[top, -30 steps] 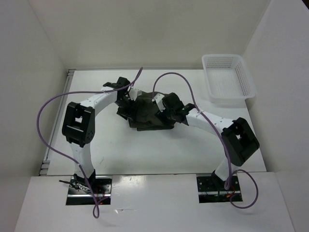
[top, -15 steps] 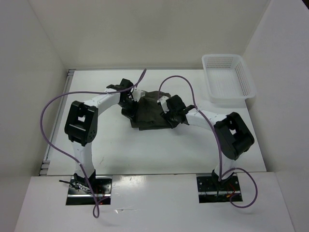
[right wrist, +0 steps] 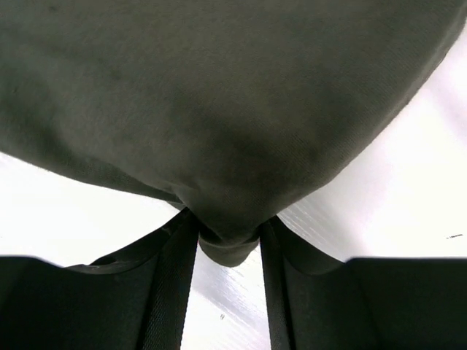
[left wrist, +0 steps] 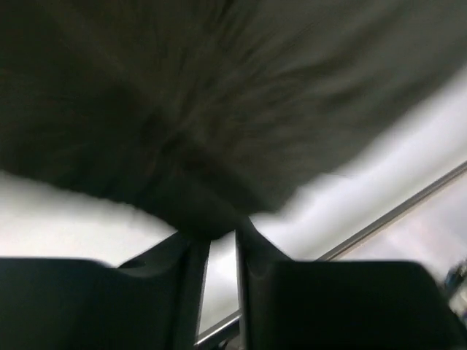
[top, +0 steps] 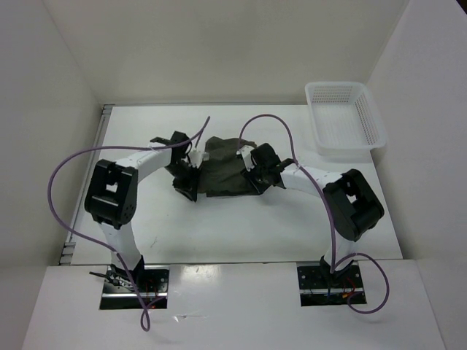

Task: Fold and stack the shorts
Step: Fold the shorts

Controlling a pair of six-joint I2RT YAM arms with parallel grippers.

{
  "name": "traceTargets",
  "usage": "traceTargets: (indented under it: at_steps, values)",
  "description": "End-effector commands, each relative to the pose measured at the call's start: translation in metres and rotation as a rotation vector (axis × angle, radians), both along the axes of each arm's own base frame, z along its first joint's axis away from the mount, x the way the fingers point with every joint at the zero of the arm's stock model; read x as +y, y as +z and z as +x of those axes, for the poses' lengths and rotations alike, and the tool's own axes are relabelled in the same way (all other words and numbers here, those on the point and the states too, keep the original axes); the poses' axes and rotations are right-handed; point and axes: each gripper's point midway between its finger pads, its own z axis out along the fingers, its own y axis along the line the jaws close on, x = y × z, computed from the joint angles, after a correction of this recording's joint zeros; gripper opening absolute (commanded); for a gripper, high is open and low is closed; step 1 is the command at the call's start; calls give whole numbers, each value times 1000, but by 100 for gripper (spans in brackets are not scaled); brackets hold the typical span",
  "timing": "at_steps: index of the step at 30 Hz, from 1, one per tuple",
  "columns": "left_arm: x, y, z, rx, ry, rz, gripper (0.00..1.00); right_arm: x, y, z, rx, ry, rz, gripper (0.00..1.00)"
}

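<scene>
Across the white bench (top: 219, 226), the right pincer (right wrist: 228, 240) is clamping a bunched fold of the dark olive-green, wrinkled fabric shorts (top: 222, 173), and the left pincer (left wrist: 222, 232), though blurred, is pinching the opposite edge. Both are probably tensioning the cloth for a fold. The shorts are lying mid-bench, well apart from the white mesh plastic basket (top: 315, 120) at the far right.

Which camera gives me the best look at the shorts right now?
Top external: it alone shows the whole shorts, crumpled on the table. The right wrist view shows only a fold of fabric pinched in the right end effector; the left wrist view shows a similar close-up, badly blurred.
</scene>
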Motion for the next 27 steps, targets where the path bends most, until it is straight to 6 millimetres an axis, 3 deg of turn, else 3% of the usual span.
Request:
traceTargets:
  at_steps: [1,3,5,8,10,13,14,16,17,18,21,23,24,25,27]
  values:
    - [13,-37,-11,90,19,46,35,10,7,8,-18,7,39,44]
    - [21,-40,0,53,43,65,42,16,11,8,-17,44,60,51]
    - [44,-35,16,-13,97,119,46,20,19,2,-10,101,72,59]
    - [57,-8,37,-61,158,87,52,21,34,-11,-9,219,74,71]
    - [56,27,56,-131,175,31,64,17,33,-24,21,257,63,74]
    - [42,60,76,-206,166,-84,87,11,38,-28,3,269,49,75]
    - [35,65,85,-230,154,-129,96,9,41,-26,-10,261,43,75]
    - [31,53,99,-211,151,-139,96,3,41,-18,-42,229,6,75]
    - [29,61,117,-254,148,-147,100,2,46,-10,-73,215,-1,75]
    - [28,45,128,-235,149,-144,100,0,56,-1,-113,202,-1,74]
    - [30,28,159,-279,158,-118,100,11,92,17,-219,217,35,67]
    - [27,11,163,-253,153,-102,96,27,120,27,-297,241,99,59]
    - [16,7,162,-247,129,-104,91,32,122,26,-305,241,114,56]
    - [16,3,161,-232,130,-101,72,45,130,27,-312,248,146,52]
    - [12,-9,162,-214,121,-86,52,58,125,25,-286,263,180,39]
